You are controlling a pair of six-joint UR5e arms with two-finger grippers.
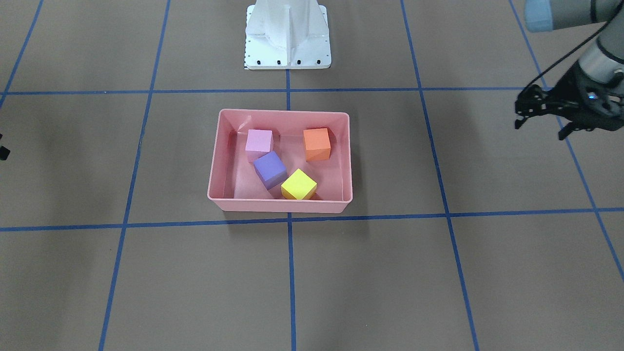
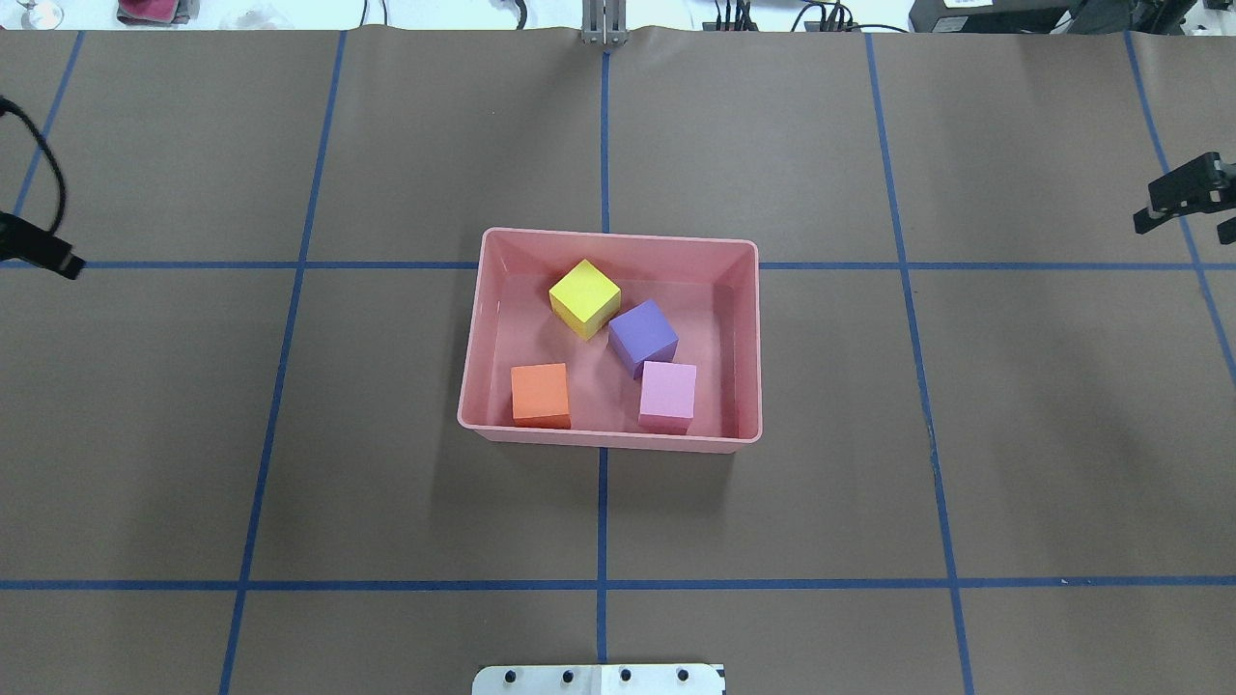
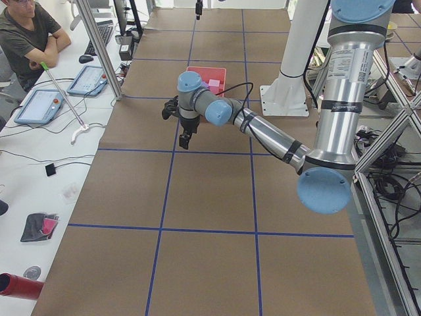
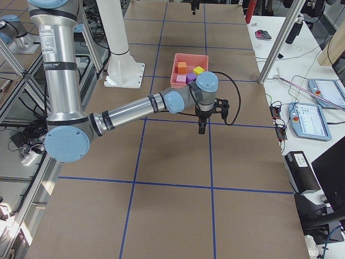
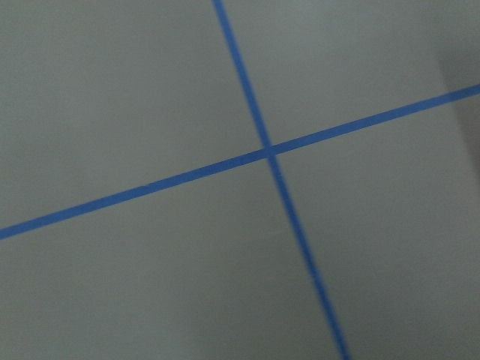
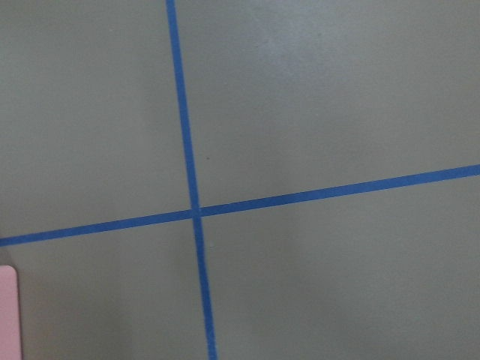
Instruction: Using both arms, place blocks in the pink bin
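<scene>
As the yellow block (image 2: 584,297), purple block (image 2: 642,336), light pink block (image 2: 668,396) and orange block (image 2: 541,394) lie inside the pink bin (image 2: 618,235) at mid-bench, the left gripper (image 1: 524,107) hangs spread and empty near the left edge. The right gripper (image 2: 1180,232) hangs likewise near the right edge, with blue tape lines (image 2: 602,512) between.

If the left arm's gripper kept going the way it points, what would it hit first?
Most likely the bare brown table: the left gripper points down, and its wrist camera shows only tabletop and a blue tape crossing. The pink bin sits well off to the side.
</scene>
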